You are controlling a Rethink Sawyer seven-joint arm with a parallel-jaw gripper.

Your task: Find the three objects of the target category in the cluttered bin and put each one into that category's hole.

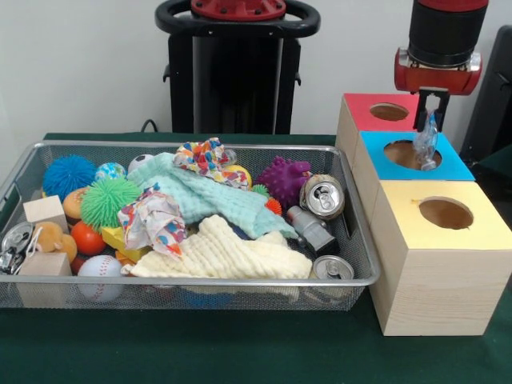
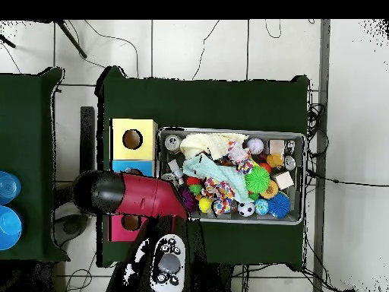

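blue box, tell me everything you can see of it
The blue box is the middle one of three in a row beside the wire basket, between the red box and the yellow box, its sides against both. It looks like pale wood with a blue top and one round hole in it. The tool hangs right over that hole, shut on a clear plastic item whose lower end reaches the opening.

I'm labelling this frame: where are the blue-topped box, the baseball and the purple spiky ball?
blue-topped box (image 1: 453, 165), front view, bare blue top face.
baseball (image 1: 99, 269), front view, middle of its white surface.
purple spiky ball (image 1: 284, 179), front view, its centre.
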